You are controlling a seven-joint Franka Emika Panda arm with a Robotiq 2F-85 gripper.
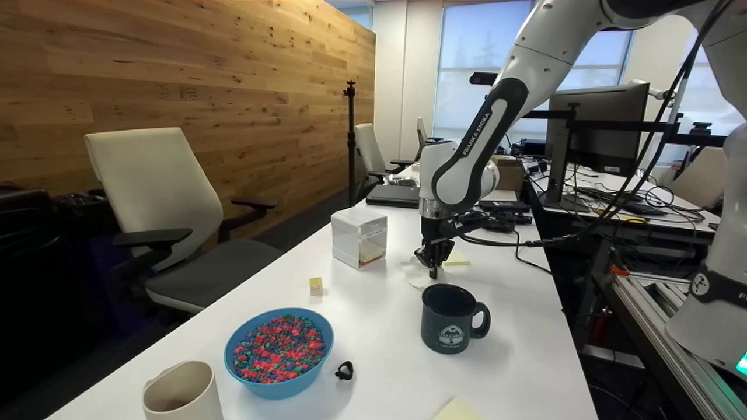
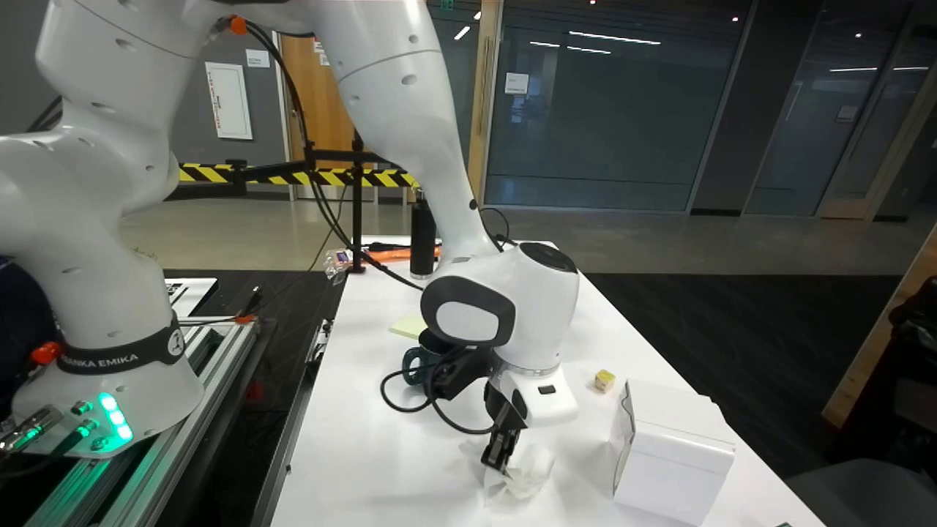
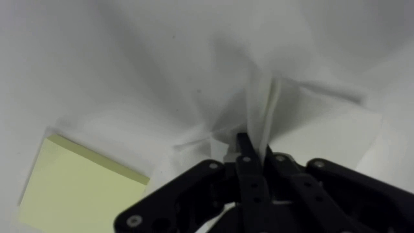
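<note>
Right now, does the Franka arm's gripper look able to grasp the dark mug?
Probably not straight away: the gripper appears closed on the white tissue, so it seems occupied. Nothing visible blocks the way to the dark mug nearby.

white tissue | thin, creased | one raised fold pinched between the jaws | loose parts spread to either side, the right one flatter in the wrist view | lies on the surface, toward its near end in an exterior view
</note>
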